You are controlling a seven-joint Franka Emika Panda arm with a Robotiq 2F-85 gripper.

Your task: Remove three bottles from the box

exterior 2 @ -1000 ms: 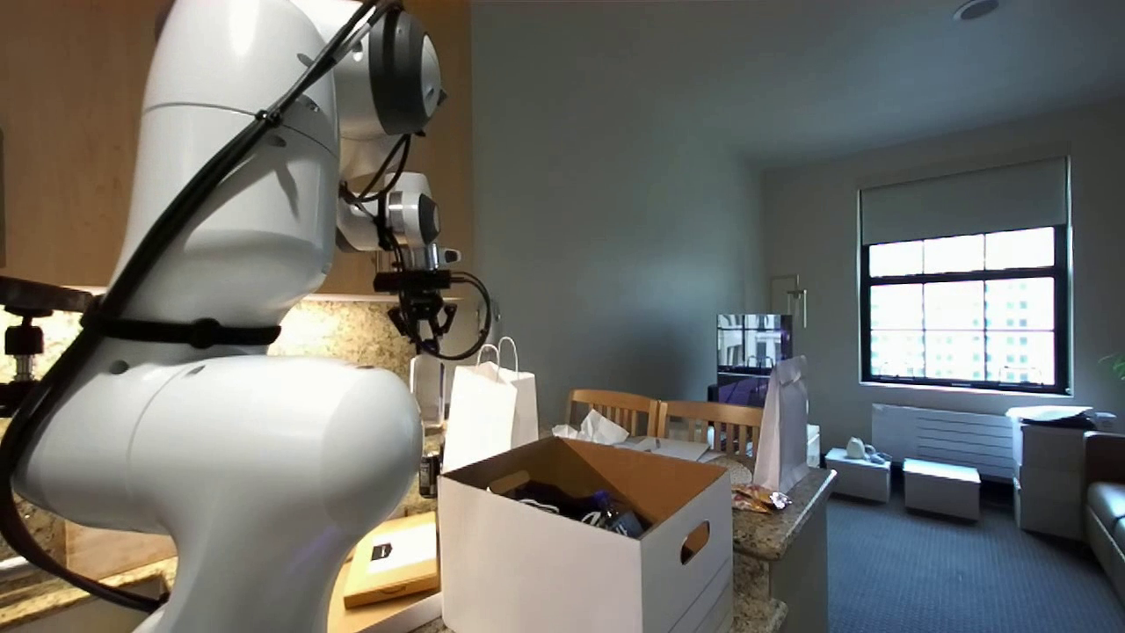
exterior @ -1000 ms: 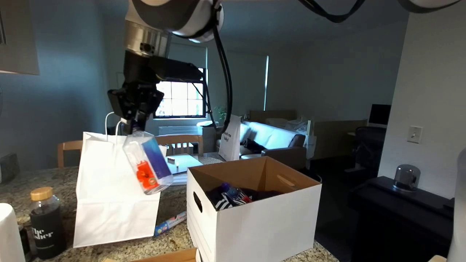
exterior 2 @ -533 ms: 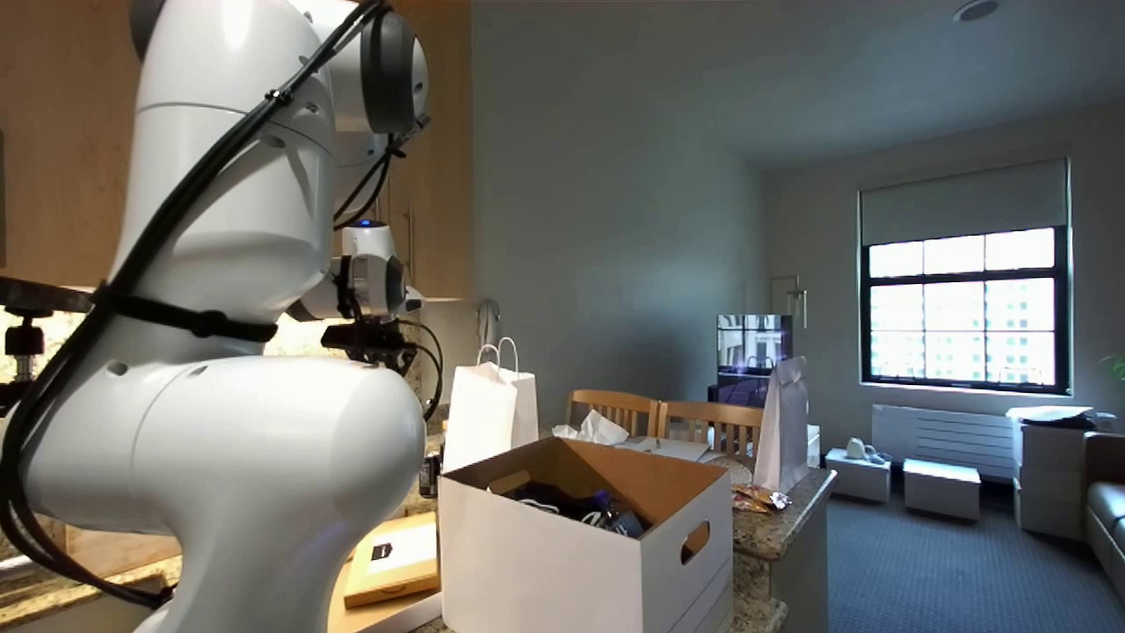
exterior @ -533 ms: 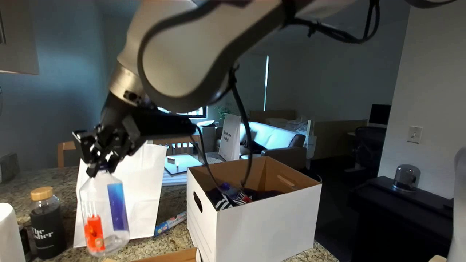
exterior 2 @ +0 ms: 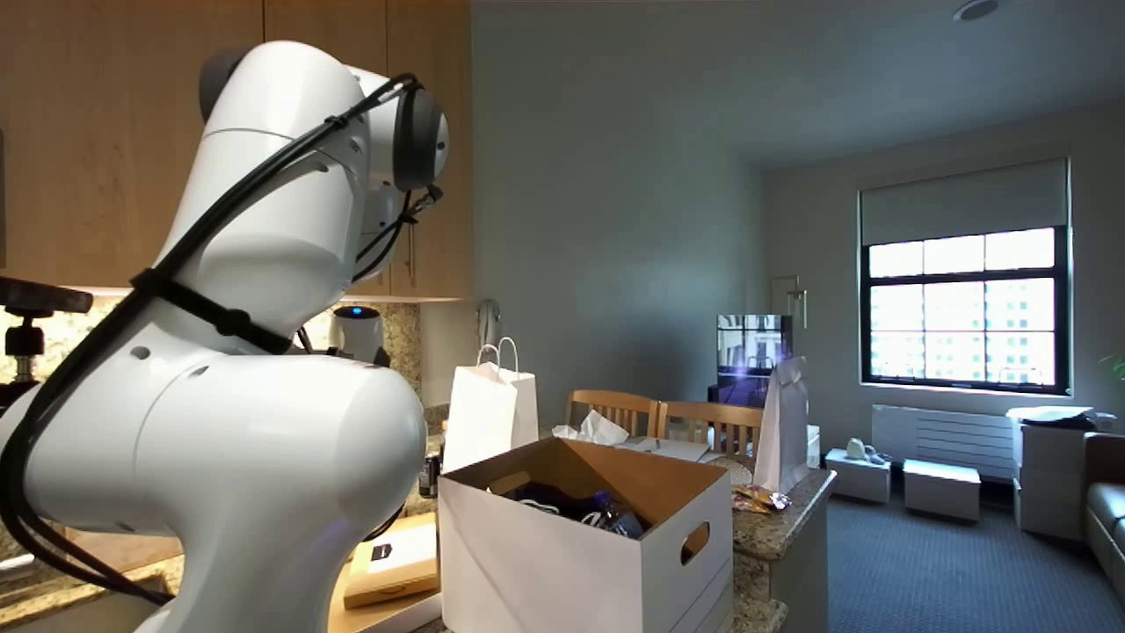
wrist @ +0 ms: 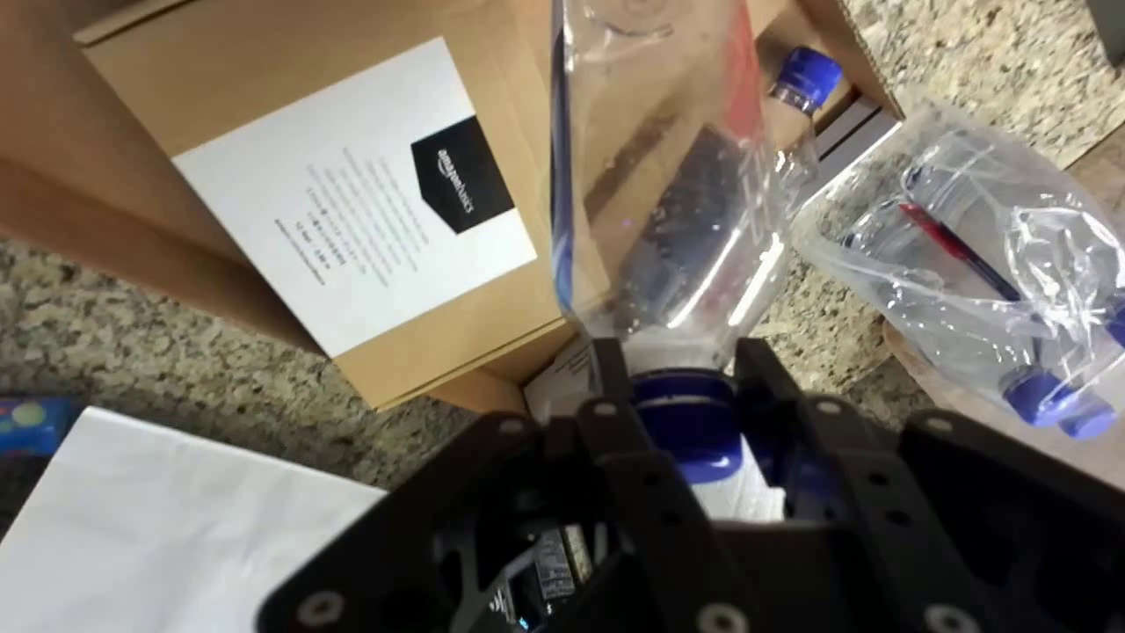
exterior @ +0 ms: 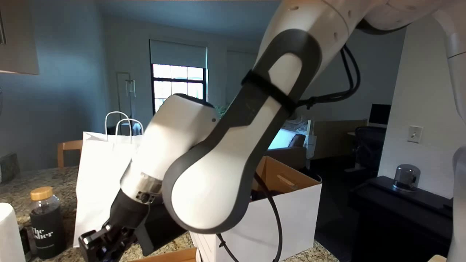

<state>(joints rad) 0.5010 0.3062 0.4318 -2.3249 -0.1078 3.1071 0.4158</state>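
Though mostly beyond the fingertips (wrist: 608, 369), clear bottle (wrist: 664, 176) tight in the gripper (wrist: 683, 369), cap (wrist: 690, 426) inward.

I work above a speckled countertop (exterior: 32, 178). It supports the white box (exterior 2: 536, 563); just beside the box, an open carton (wrist: 132, 251); nearby, a handled paper bag (exterior: 103, 182); farther off, a tan-lidded bottle (exterior: 47, 229).

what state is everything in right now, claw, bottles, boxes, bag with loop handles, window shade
Claw: shut on the held bottle
Held bottle: blue cap on
White box: open
Bottle in white box: blue cap on
Bottle behind the held one: blue cap on
Amazonbasics box: looks closed
Loop-handled bag: upright, handles up
Dark-sleeved bottle: upright, tan cap on
Window shade: partly down
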